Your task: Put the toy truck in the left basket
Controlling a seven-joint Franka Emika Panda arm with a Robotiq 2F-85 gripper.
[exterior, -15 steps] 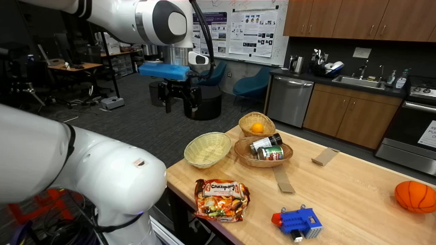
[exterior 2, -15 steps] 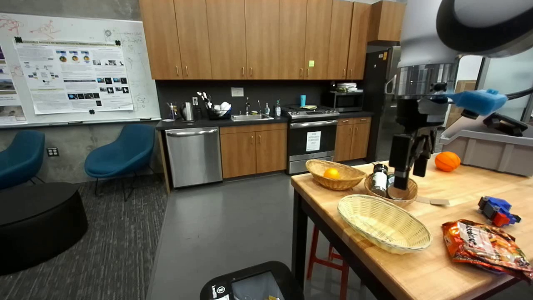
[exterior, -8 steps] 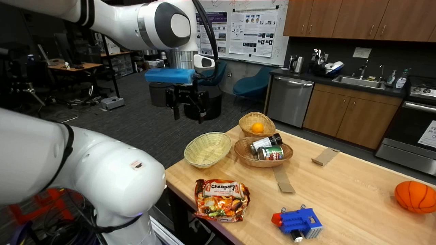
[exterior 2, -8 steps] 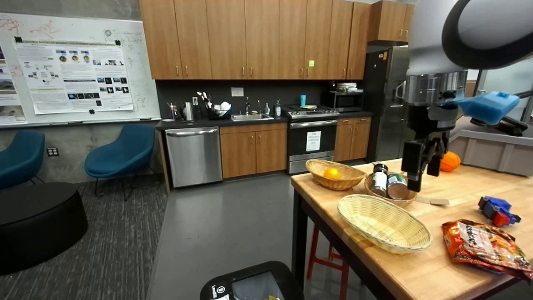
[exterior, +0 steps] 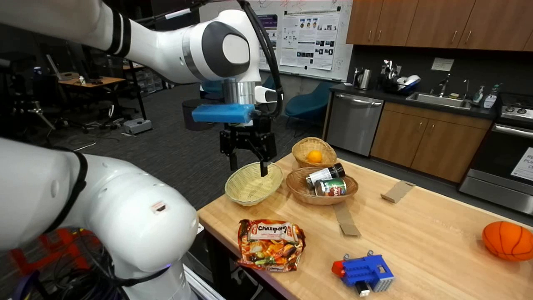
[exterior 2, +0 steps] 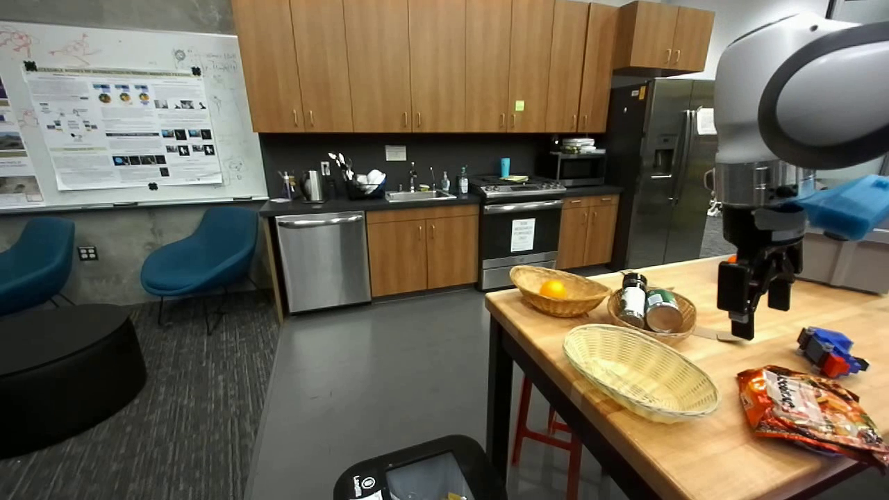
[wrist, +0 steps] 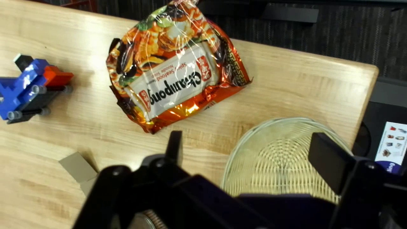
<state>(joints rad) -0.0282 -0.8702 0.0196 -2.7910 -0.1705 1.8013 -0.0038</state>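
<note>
The blue toy truck with a red front lies on the wooden table in both exterior views (exterior: pixel 366 273) (exterior 2: pixel 826 351) and at the left edge of the wrist view (wrist: pixel 27 87). The left basket, pale straw and oval, is empty near the table corner in both exterior views (exterior: pixel 252 193) (exterior 2: pixel 642 375). It also shows between and behind my fingers in the wrist view (wrist: pixel 279 159), its lower part hidden by the gripper. My gripper (exterior: pixel 249 166) is open and empty, pointing down above the table, apart from the truck. It also shows in an exterior view (exterior 2: pixel 760 314) and the wrist view (wrist: pixel 248 146).
A red-orange snack bag (exterior: pixel 271 246) lies between truck and left basket. A brown basket (exterior: pixel 320 201) holds two jars; another basket (exterior: pixel 306 146) holds an orange. An orange ball (exterior: pixel 508 241), cardboard strips (exterior: pixel 346 221) and a grey bin (exterior 2: pixel 844 260) are also on the table.
My arm and gripper have moved down toward the table and to the right in both exterior views. The gripper stays open. The truck, baskets and bag have not moved.
</note>
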